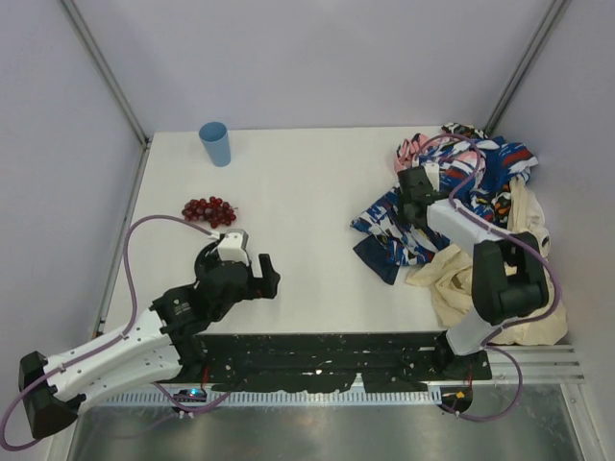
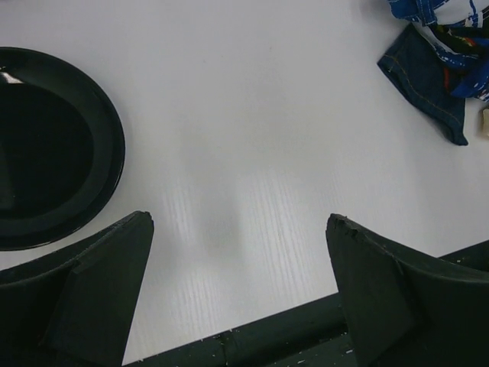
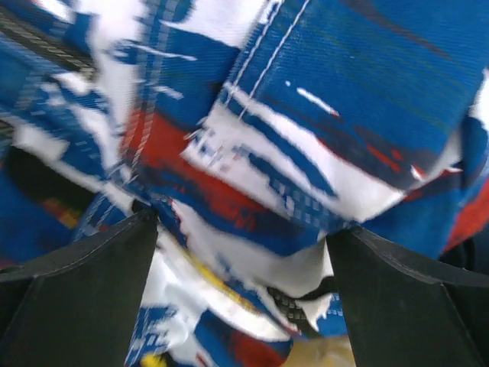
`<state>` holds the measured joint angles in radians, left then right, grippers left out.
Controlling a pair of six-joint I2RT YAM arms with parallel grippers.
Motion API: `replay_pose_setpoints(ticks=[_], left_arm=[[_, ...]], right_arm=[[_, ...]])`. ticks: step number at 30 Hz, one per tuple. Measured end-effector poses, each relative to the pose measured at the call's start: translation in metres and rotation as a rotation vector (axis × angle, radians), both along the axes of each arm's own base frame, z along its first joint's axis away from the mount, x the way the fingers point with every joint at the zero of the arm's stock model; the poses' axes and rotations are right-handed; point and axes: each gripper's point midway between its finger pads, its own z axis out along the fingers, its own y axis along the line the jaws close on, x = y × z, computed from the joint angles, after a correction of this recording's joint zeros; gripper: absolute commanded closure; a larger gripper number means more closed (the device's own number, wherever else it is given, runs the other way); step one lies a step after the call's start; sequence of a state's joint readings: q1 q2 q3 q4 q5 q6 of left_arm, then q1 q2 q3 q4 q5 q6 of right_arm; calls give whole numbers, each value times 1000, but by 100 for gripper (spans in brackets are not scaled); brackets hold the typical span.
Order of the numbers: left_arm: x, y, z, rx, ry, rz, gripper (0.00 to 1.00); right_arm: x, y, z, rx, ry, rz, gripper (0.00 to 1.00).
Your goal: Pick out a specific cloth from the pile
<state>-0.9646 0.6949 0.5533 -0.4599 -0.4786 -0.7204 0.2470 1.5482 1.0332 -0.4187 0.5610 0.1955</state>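
Room: pale grey-lilac walls [image 1: 317,58] close in three sides.
Table [image 1: 307,211]: white and matte.
Pile [image 1: 452,274]: heaped along the table's right side up to the far right corner, cream-beige fabric nearest, pink at the far edge.
Cloth [image 1: 389,226]: blue-white-red print, draped over the pile's top and left edge, trailing onto the table.
Right gripper [image 3: 241,229]: jaws spread wide, down on the printed cloth, fabric bunched between the fingers, not clamped.
Left gripper [image 2: 241,222]: jaws released wide above bare table, holding nothing.
Blue cup [image 1: 215,144]: upright, far left.
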Motion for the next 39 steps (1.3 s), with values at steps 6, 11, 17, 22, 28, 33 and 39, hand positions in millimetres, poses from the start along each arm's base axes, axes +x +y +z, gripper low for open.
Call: replay_pose_setpoints(ticks=[6, 11, 17, 22, 28, 33, 39], left_arm=[[4, -5, -5, 19, 8, -2, 0], [10, -18, -9, 32, 22, -29, 0], [27, -55, 2, 20, 31, -96, 0], [45, -106, 9, 10, 51, -204, 0], [55, -181, -6, -50, 113, -412, 1], [59, -248, -26, -153, 168, -586, 0], [71, -313, -53, -182, 184, -691, 4]], right_arm=[[-5, -34, -44, -30, 120, -149, 78], [-14, -52, -21, 76, 25, -221, 95], [-39, -73, 43, 291, -217, -270, 95], [-47, -82, 76, 514, -352, -285, 95], [-48, -83, 77, 802, -404, -323, 95], [-44, -74, 82, 965, -426, -326, 94], [-42, -83, 87, 1088, -455, -370, 95]])
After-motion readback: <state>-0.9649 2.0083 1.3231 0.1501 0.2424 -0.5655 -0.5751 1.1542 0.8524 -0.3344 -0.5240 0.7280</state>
